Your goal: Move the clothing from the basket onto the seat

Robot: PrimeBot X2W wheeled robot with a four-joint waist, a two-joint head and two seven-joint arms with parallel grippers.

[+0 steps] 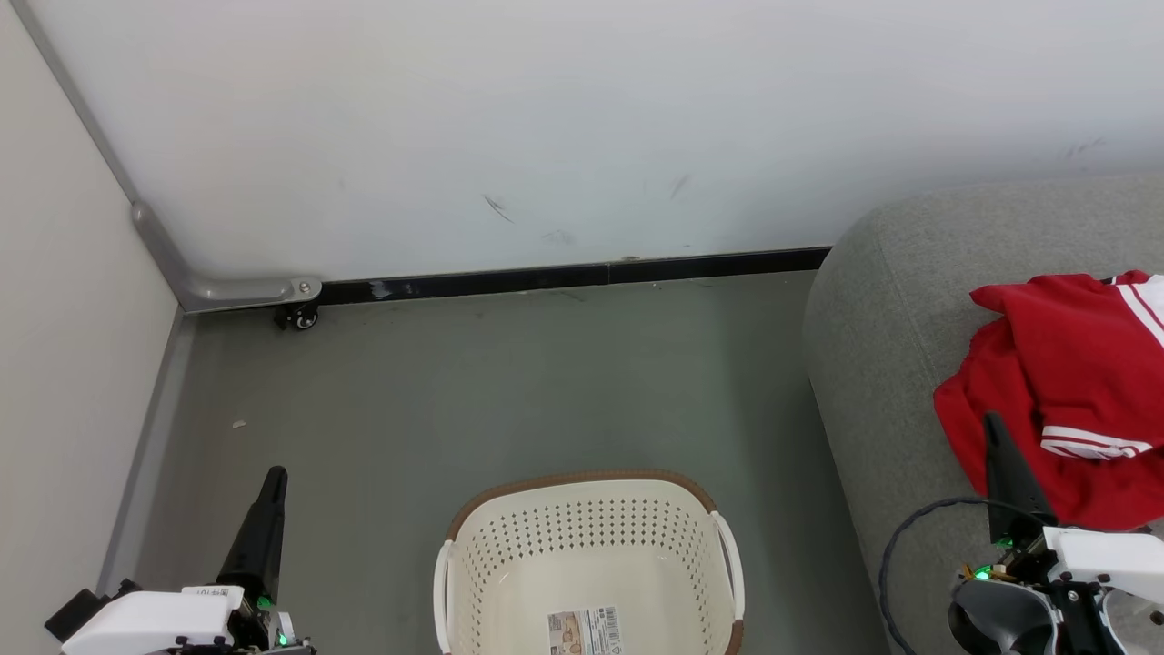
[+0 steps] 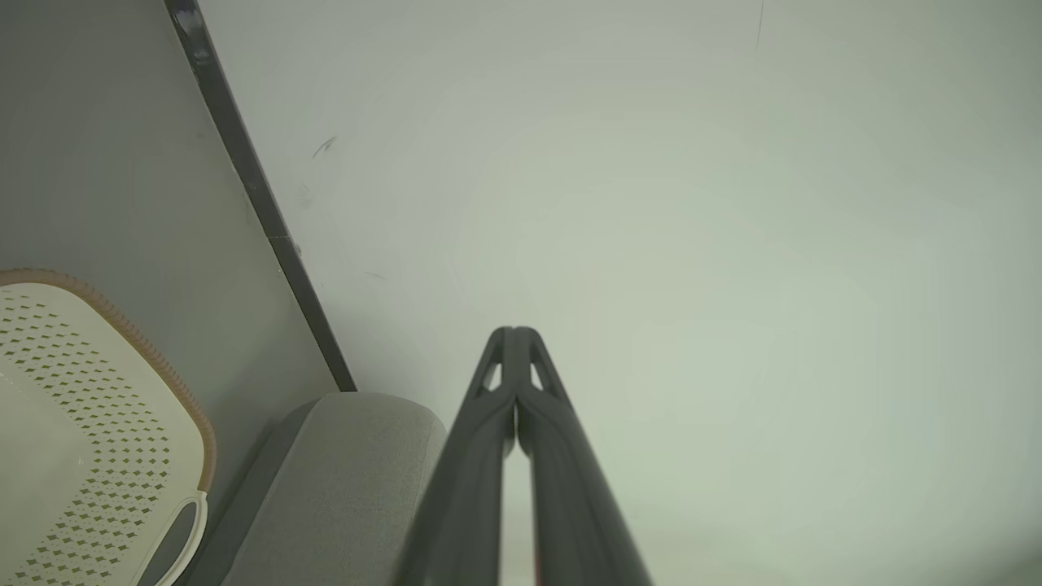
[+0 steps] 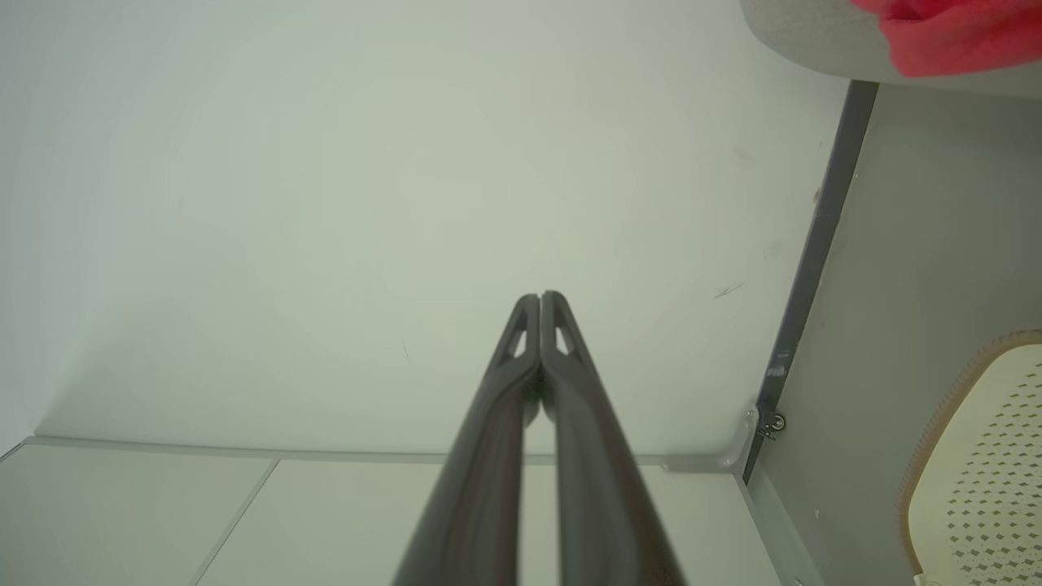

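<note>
Head view: the left pincer [image 1: 270, 491] is clenched on nothing. The basket [image 1: 582, 476] sits on the floor just to its right, its bottom bare down to the sticker [image 1: 587, 632]. The right pincer [image 1: 996, 437], clenched and empty too, stands over the seat [image 1: 873, 364]. The red clothing [image 1: 1064, 382] is heaped just beyond it; whether they touch I cannot tell.

Left wrist view: the pressed-together fingers aim at the wall, with the basket low to their left.

Right wrist view: the fingers are pressed together, with the clothing on the seat far up to their right.

The transfer is still to be done. To begin, open the right pincer and take hold of the fabric, and check the basket's near end, which the frame cuts off.
</note>
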